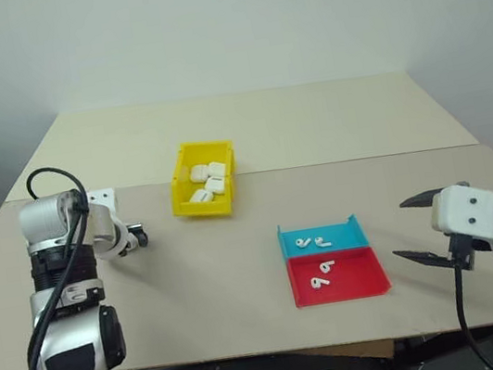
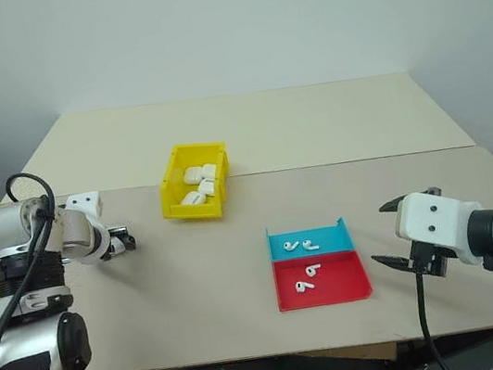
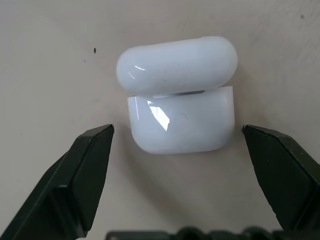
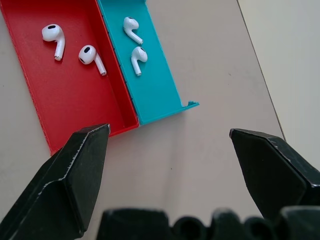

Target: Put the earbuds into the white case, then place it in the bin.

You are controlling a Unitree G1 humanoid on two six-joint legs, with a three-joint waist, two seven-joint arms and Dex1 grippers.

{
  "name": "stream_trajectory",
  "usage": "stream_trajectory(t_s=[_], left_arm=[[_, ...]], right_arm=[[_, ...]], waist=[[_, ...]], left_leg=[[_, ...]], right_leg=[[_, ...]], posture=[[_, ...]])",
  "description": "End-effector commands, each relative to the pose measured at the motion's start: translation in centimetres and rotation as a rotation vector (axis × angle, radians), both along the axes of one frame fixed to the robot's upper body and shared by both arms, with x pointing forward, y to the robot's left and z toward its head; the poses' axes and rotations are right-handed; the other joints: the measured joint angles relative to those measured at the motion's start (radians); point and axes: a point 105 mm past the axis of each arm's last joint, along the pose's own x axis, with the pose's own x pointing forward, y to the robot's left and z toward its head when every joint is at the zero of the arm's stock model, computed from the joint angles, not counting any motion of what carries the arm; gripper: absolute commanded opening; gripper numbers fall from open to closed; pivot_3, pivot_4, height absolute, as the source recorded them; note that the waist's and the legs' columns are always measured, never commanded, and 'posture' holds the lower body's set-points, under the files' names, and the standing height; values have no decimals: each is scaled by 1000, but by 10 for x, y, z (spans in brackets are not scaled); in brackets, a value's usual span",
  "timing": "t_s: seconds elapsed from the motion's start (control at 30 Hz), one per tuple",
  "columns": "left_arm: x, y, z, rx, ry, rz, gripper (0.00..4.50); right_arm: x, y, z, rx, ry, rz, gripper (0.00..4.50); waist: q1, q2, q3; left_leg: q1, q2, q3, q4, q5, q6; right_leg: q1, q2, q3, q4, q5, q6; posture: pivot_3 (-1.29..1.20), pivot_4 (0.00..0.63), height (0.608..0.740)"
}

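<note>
- At the far left, the left gripper (image 3: 177, 137) hangs over the tabletop (image 1: 313, 127) with its jaws spread wide and holding nothing; in the left wrist view the white case (image 3: 177, 95) lies between the two fingers, touching neither.
- The case's lid stands ajar (a dark slit shows at the hinge line), so it looks ready to take earbuds, though none are in it yet as far as can be seen.
- Risk here: if the jaws shut unevenly, one finger could reach the glossy shell first and skid it sideways, or press the lid closed before anything is loaded.
- Toward the middle, at about 11 o'clock from the trays, sits the bin (image 1: 186, 206), already holding several white cases; a poorly aimed drop could land on that pile and bounce out.
- Right of centre lie the blue tray (image 1: 360, 235) and, touching it on the near side, the red tray (image 1: 360, 281); each carries a pair of earbuds (image 4: 91, 56).
- The earbuds are tiny and rounded, so a pinch slightly off-centre would likely flick one away or trap it against a tray wall.
- At the far right, roughly 3 o'clock from the trays, the right gripper (image 1: 419, 228) hovers just beside them, fingers fully apart and empty.
</note>
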Motion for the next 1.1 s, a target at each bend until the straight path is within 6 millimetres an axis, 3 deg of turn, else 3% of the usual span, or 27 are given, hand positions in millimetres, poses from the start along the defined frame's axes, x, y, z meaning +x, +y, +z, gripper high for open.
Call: stream_trajectory(t_s=[0.03,0.7,0.8,0.93,1.1], left_arm=[[5,4,11,-5,-49,39,4500],[9,3,12,-42,-82,83,4500],[7,1,10,-47,-68,76,3982],[6,2,8,-44,-60,86,2785],[7,3,14,2,-86,61,2765]], right_arm=[[0,-2,11,-23,-49,-8,4477],[0,-2,5,-39,-42,-12,4477],[0,-2,4,-46,-40,-12,4500],[0,-3,3,-51,-40,-16,4500],[0,-2,2,-49,-38,-17,4500]], waist=[[0,0,0],[0,0,0],[0,0,0],[-2,0,0],[-1,0,0]], left_leg=[[0,0,0,0,0,0],[-1,0,-1,0,0,0],[-1,0,-1,0,0,0],[-1,0,-1,0,0,0],[0,0,-1,0,0,0]], right_leg=[[0,0,0,0,0,0],[0,0,0,0,0,0],[0,0,0,0,0,0],[0,0,0,0,0,0],[0,0,0,0,0,0]], posture=[[0,150,740],[0,150,740],[0,150,740],[0,150,740],[0,150,740]])
